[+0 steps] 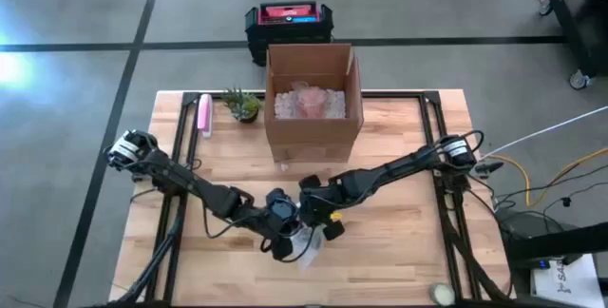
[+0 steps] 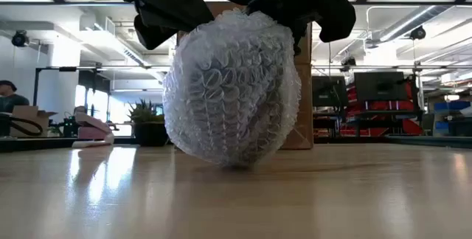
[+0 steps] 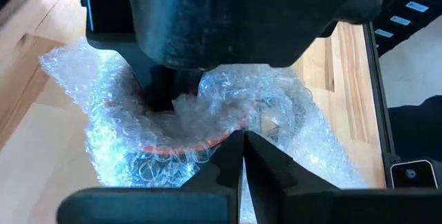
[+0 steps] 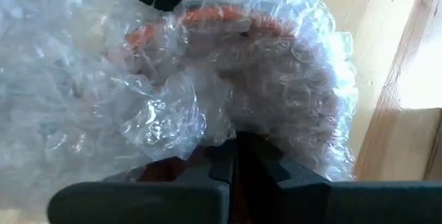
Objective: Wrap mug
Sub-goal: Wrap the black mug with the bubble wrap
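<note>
Wooden table [image 1: 399, 241] under my 2 arms: the bubble wrap [image 2: 232, 91] bundled round the orange mug [image 3: 181, 148] sits near its front edge. I see my left gripper [image 3: 242, 156] pinched shut against the wrap; my right gripper [image 4: 235, 156] is closed on a fold of it

The mug [image 3: 186, 144], orange-rimmed, sits swaddled in bubble wrap [image 2: 232, 88]. The bundle rests on the worktop [image 2: 236, 195], lower centre of the high view.
</note>
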`<state>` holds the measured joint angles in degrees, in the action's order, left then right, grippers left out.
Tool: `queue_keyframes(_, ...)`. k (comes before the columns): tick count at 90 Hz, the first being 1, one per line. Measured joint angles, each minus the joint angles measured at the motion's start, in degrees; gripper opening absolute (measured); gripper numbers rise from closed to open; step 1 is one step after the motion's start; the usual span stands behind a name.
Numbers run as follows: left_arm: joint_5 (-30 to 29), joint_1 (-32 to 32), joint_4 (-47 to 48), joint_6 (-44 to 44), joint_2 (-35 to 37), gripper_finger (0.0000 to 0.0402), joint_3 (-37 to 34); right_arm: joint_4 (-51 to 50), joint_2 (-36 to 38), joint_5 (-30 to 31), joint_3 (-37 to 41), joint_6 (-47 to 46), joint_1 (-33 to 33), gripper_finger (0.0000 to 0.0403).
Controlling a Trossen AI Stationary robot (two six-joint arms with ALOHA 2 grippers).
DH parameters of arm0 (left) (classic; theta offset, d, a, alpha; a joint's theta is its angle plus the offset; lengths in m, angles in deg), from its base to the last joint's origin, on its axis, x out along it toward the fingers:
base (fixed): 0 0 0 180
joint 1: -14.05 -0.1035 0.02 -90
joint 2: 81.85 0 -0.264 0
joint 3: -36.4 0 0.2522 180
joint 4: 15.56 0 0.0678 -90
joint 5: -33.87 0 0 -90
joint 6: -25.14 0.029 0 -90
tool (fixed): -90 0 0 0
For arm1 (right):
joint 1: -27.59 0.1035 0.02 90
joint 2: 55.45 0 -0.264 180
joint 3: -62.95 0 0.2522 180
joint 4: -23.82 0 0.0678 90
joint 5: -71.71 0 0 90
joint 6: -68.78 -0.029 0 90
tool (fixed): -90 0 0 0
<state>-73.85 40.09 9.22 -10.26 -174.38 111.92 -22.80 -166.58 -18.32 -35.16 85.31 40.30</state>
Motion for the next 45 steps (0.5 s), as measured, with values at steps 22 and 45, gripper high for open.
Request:
queue_keyframes(22,-2.3,0.0,0.2,0.4,0.2,0.0000,0.0,0.0,0.0,0.2,0.0,0.0,0.0,0.0002)
queue_keyframes(45,-2.8,0.0,1.0,2.0,2.2,0.0000,0.7,0.1,0.1,0.0,0.0,0.0,0.0,0.0002)
